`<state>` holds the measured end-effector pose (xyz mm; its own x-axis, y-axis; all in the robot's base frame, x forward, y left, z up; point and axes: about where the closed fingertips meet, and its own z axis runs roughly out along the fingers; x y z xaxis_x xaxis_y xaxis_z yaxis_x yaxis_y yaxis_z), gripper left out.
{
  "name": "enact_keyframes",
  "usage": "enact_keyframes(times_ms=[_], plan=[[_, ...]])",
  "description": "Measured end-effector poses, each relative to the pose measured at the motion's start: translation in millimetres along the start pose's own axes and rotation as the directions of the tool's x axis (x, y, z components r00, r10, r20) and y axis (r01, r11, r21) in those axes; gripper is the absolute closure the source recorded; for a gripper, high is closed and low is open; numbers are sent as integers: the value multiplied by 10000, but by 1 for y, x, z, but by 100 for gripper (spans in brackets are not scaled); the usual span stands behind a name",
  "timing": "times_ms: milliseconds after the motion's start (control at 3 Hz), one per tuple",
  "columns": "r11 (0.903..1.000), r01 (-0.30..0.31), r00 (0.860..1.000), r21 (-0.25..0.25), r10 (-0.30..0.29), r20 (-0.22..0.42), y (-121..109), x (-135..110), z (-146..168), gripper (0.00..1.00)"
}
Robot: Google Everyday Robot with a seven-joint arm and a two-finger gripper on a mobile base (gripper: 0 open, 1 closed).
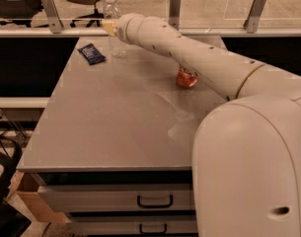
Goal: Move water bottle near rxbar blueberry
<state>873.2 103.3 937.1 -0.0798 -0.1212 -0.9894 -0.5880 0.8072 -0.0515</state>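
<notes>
The water bottle [110, 10], clear with a white cap, stands upright at the table's far left edge. The rxbar blueberry [92, 53], a small dark blue bar, lies flat on the table just left of and in front of the bottle. My gripper [108, 28] is at the end of the long white arm, right at the bottle's middle, and the wrist hides most of it. The bottle's lower part shows below the wrist, resting on the grey table [115, 127].
A red soda can [185, 79] stands at the right, partly under my arm. A rail with metal posts [175, 6] runs behind the table. Drawers [155, 200] sit below the front edge. My white base [253, 172] fills the right foreground.
</notes>
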Motion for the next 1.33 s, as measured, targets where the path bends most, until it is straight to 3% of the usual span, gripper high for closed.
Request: enact_keyframes(times_ms=[333, 667, 1333], plan=[[10000, -80, 10000, 2, 80, 10, 2, 3, -1, 100], [10000, -80, 10000, 1, 80, 10, 2, 3, -1, 84], [10000, -80, 10000, -1, 80, 10, 2, 3, -1, 36]])
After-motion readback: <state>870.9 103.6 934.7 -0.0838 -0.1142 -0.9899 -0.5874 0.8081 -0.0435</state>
